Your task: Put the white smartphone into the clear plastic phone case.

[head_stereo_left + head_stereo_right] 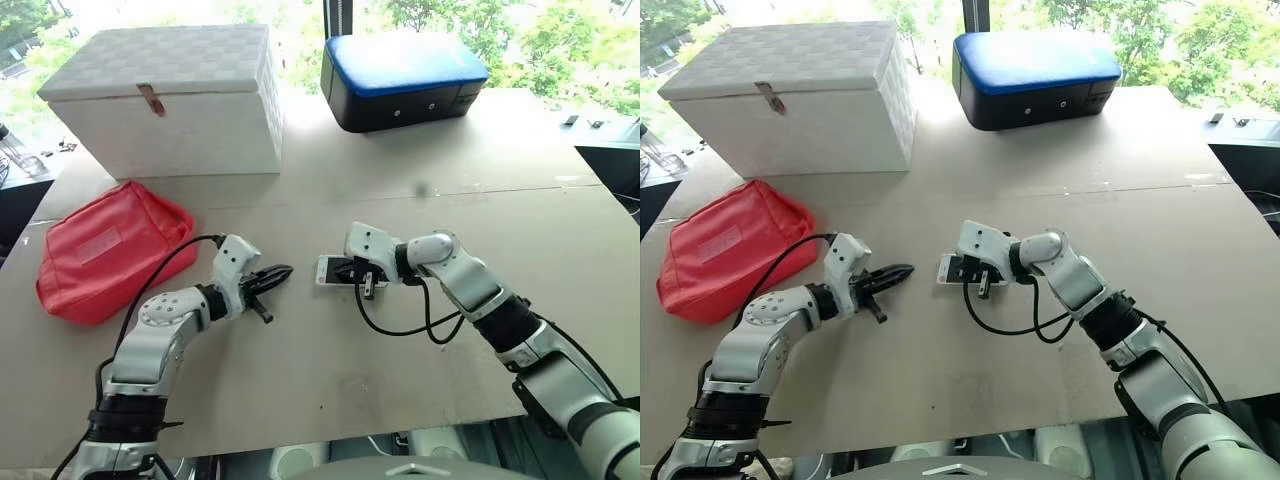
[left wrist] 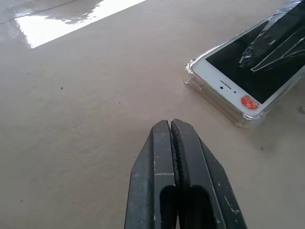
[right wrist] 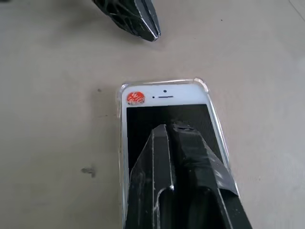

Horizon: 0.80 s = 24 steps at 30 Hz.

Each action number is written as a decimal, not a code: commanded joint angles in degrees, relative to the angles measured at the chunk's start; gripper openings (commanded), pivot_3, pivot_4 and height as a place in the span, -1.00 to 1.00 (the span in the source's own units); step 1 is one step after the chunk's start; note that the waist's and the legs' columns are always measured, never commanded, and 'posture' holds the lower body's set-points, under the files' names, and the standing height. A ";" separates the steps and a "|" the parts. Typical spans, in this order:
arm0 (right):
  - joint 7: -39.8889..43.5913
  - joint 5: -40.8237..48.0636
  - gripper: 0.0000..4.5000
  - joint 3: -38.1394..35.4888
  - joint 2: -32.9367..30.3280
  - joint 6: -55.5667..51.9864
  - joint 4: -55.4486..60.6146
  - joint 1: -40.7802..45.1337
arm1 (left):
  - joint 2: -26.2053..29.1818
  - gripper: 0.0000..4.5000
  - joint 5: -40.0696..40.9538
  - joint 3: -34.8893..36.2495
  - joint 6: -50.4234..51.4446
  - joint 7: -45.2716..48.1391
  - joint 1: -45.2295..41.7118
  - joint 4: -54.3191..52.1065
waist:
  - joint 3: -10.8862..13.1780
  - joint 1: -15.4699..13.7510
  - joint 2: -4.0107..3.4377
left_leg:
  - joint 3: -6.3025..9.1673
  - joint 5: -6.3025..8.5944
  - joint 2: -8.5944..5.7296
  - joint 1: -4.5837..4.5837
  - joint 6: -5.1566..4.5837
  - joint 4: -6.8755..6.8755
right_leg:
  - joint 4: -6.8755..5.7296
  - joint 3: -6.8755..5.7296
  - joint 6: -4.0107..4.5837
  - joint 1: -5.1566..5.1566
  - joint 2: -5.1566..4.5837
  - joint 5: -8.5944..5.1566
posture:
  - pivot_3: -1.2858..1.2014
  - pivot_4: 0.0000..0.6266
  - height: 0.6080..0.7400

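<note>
Phone (image 3: 164, 98) lies in case (image 2: 193, 78) on table (image 1: 330, 390); right gripper (image 3: 167, 131), jaws together, presses screen, likely seating it; left gripper (image 2: 172, 125), jaws together, idles nearby.

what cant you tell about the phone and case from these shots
- Right wrist view: the near end of the white smartphone is covered by the shut right gripper, so full seating in the clear plastic phone case is unconfirmed.
- Left wrist view: the phone's far end is cut off by the picture's edge.
- Head views: the case is too small to make out.
</note>
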State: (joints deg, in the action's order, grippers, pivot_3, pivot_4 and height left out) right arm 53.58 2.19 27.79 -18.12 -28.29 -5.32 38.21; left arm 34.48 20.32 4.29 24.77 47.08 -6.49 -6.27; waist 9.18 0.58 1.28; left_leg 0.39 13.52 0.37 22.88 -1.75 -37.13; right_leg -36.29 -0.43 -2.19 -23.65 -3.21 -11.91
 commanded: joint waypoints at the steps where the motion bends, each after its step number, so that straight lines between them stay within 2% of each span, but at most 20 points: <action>1: 0.17 4.09 -1.00 -6.84 -2.66 -4.57 9.08 -0.80 | -0.11 -0.99 0.17 -0.93 0.06 -0.12 -0.21 -3.04 | 0.02 0.04 -0.01 | 0.00 0.00 0.00 0.02 0.00 0.00 | 0.00 0.00 0.00 -0.01 -0.01 0.00 | 0.03 -0.52 1.00; 5: -1.16 4.24 -1.00 -10.62 -8.67 -8.86 15.93 -2.74 | -1.12 -0.99 -0.16 -3.00 0.18 0.15 -2.09 -1.69 | 0.03 -0.05 -0.01 | -0.01 0.00 -0.01 0.03 0.00 0.00 | 0.02 -0.01 0.00 -0.01 -0.04 0.00 | 0.03 -0.52 1.00; 10: -2.19 2.10 -1.00 -10.53 -14.89 -9.78 17.74 -5.54 | -1.12 -0.99 -0.63 -4.44 -0.95 1.92 -3.34 1.29 | 0.02 0.14 0.00 | -0.03 0.00 -0.01 0.03 0.00 0.01 | 0.04 -0.02 0.08 -0.01 -0.03 -0.06 | 0.03 -0.52 1.00; 14: -2.85 1.25 -1.00 -9.61 -15.87 -10.07 16.88 -6.09 | -0.73 -0.99 -1.37 -5.43 -2.54 3.76 -3.88 3.82 | 0.03 0.31 0.00 | -0.10 0.00 0.02 0.01 -0.01 0.03 | 0.04 0.01 0.19 -0.02 0.02 -0.12 | 0.03 -0.52 1.00; 24: -2.17 -1.46 -1.00 -4.93 -13.45 -6.38 11.36 -4.31 | -1.25 -0.99 -2.54 -5.75 -4.20 4.11 -4.89 6.03 | 0.03 0.14 0.01 | -0.08 0.00 0.01 0.01 -0.01 0.00 | 0.04 0.02 0.14 -0.01 0.04 -0.10 | 0.03 -0.52 1.00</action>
State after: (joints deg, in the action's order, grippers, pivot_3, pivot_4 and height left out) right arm 51.10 1.19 22.73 -31.76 -36.30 5.74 32.55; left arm 33.23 18.51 -1.12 21.02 51.49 -11.00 -0.70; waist 9.21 0.72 1.29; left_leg 0.32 13.52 0.38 22.89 -1.76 -37.12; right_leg -36.26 -0.41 -2.05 -23.66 -3.17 -12.01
